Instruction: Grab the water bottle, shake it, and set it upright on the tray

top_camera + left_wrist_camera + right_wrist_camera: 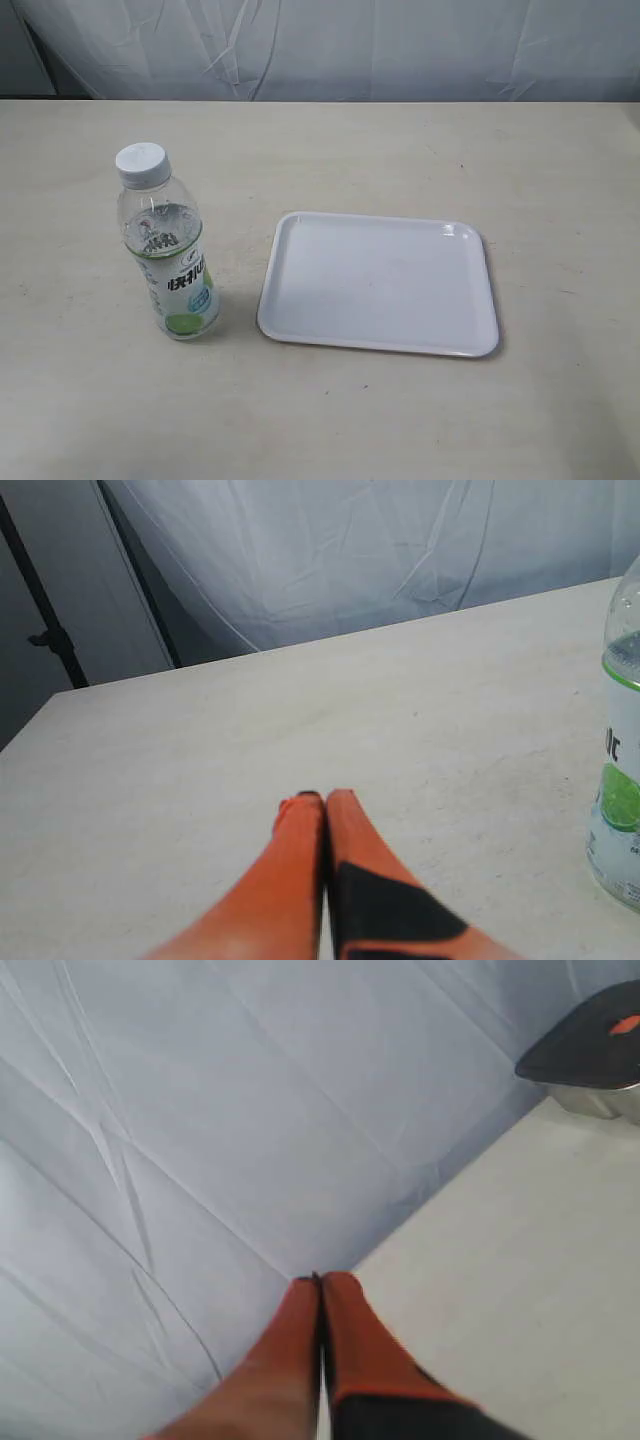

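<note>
**Item 1, water bottle (168, 245).** It stands upright on the left half of the bench (400, 150), roughly midway between the far and near edges. The white cap (141, 164) is on, and the bottle is untouched.

**Item 2, tray (378, 347).** It lies flat nearer the bench centre, just beside the bottle but apart from it, and carries nothing.

**Item 3, left jaws.** They are closed, with the orange fingers (295, 845) pressed tip to tip and holding nothing. They are well above the bench, with the bottle off to one side.

**Item 4, right jaws.** They are likewise pressed together and empty. Their fingers (295, 1330) point at the backdrop (320, 45) past a bench edge, well apart from the bottle.

**Hazards, as we judge them:**
- Jaws that arrive without first spreading wide would shove the tall, narrow bottle and tip it over.
- The wall is smooth and round, so a light or off-centre grip could let it slip or twist once the water surges during shaking.
- We cannot tell how tight the cap is, and a loose one would leak.
- Setting the base down on the tray's raised rim would leave the bottle tilted and likely to fall.
- The light tray may skid if nudged.
</note>
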